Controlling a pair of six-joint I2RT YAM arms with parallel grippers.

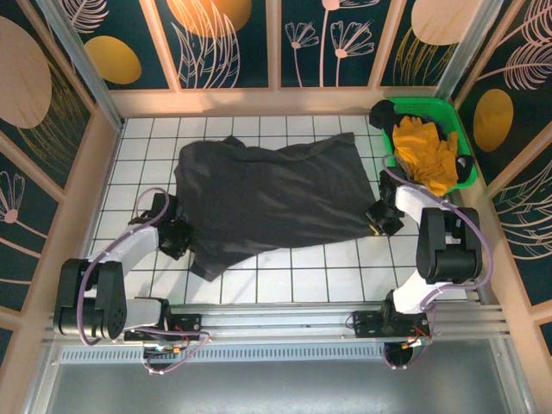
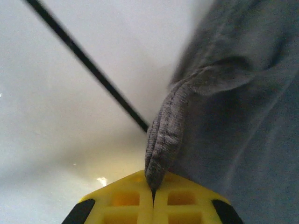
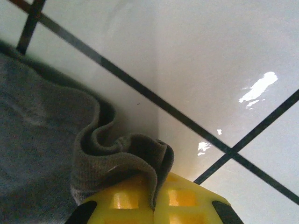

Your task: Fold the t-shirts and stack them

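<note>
From above, one charcoal t-shirt (image 1: pixel 267 203) lies rumpled on the tiled table (image 1: pixel 328 276), stretched between the two grippers. The left gripper (image 1: pixel 175 233) is at one edge and the right gripper (image 1: pixel 380 216) at the opposite edge. Beyond the right gripper, one green bin (image 1: pixel 423 104) holds yellow cloth (image 1: pixel 423 151); I can't count the pieces.

On the left wrist, the jaws are pinched on a rolled hem, with the shirt's bulk to their right.

On the right wrist, the jaws are clamped on a crumpled edge, cloth to their left and bare tile to their right.

I'd say the first fold is just starting. The next move calls for both arms to lift evenly together.
</note>
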